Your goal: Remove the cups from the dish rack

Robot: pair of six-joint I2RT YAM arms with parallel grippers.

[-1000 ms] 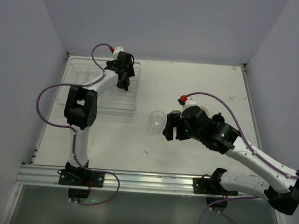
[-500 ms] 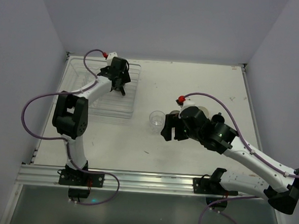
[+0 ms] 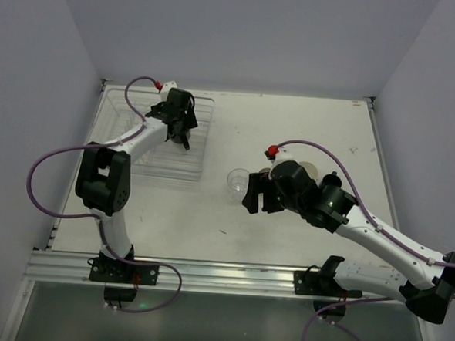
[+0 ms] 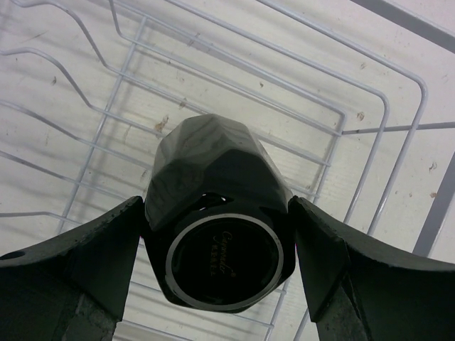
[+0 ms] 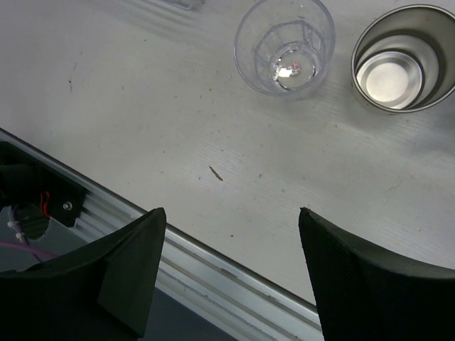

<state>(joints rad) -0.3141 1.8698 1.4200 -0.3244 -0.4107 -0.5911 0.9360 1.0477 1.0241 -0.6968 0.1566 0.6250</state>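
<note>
My left gripper [image 3: 182, 134] hangs over the right part of the clear dish rack [image 3: 122, 119]. In the left wrist view the gripper [image 4: 217, 206] is shut on a black faceted cup [image 4: 206, 160], its round base toward the camera and the rack's ribs [image 4: 94, 145] below it. A clear plastic cup [image 3: 238, 180] stands upright on the table, right of the rack. My right gripper [image 3: 255, 194] is open and empty just beside it. In the right wrist view the clear cup [image 5: 284, 44] and a grey cup [image 5: 403, 57] stand beyond the open gripper [image 5: 233, 213].
A cream cup [image 3: 312, 169] and a dark cup [image 3: 333, 179] stand behind my right arm, partly hidden by it. The metal rail [image 3: 221, 274] runs along the table's near edge and shows under my right gripper. Side walls close in the table.
My left arm's elbow has swung left and its gripper has shifted slightly left and nearer over the rack. The right gripper has barely moved.
</note>
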